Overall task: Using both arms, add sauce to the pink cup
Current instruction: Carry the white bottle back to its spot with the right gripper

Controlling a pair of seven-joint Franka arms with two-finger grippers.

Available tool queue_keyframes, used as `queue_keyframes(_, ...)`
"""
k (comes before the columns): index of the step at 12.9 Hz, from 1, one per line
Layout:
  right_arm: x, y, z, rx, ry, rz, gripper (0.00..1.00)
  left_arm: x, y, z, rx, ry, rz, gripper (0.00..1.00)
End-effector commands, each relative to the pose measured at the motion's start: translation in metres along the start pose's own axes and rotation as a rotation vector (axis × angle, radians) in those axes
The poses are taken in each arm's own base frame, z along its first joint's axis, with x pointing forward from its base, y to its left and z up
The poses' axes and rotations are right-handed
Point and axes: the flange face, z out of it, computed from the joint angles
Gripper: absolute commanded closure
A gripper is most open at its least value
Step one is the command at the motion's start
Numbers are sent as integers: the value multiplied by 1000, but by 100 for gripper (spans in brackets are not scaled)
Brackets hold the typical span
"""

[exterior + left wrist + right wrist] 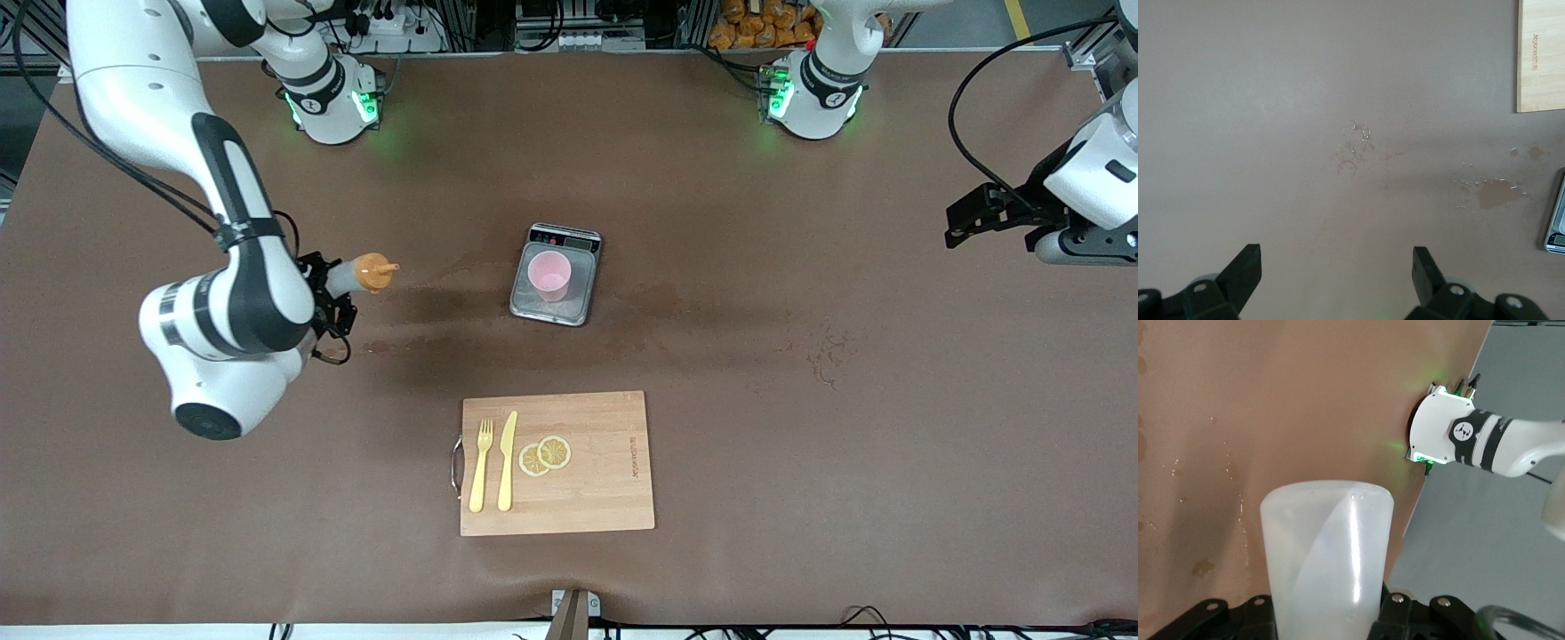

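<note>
The sauce bottle (360, 274), whitish with an orange nozzle cap (377, 271), lies sideways in the air with its nozzle toward the scale. My right gripper (331, 292) is shut on its body. It hangs over bare table, toward the right arm's end from the scale. In the right wrist view the translucent bottle (1328, 540) fills the space between the black fingers of that gripper (1328, 617). The pink cup (548, 274) stands upright on the scale's steel plate (560, 308). My left gripper (969, 222) waits open over the left arm's end of the table; its fingers (1245, 270) stand wide apart with nothing between them.
A wooden cutting board (596, 480) lies nearer to the front camera than the scale, bearing a yellow fork (481, 465), a yellow knife (508, 460) and two lemon slices (546, 454). Wet stains (827, 351) mark the brown table. The left wrist view shows the board's corner (1541, 60) and the scale's edge (1557, 230).
</note>
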Motion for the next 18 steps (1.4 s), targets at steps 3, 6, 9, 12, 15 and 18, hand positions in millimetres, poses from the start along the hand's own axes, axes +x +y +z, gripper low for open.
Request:
queue_keyframes(3,53,42,-22,41,-122,-141,58,-7,1,-4,23,-2,-6,0)
queue_keyframes(6,75,55,-30,83,-201,-187,58,-8,-1,-7,23,-1,-9,0)
queue_keyframes(9,92,60,-30,116,-277,-262,58,-8,-1,-7,23,-1,-9,0)
queue_keyframes(12,106,62,-31,146,-317,-316,59,-8,-1,-7,21,0,-9,0)
queue_keyframes(15,126,64,-30,194,-375,-397,59,-8,-1,-8,21,2,-11,0)
queue_keyframes(18,158,49,-16,245,-482,-482,59,-8,-1,-8,21,2,-9,0)
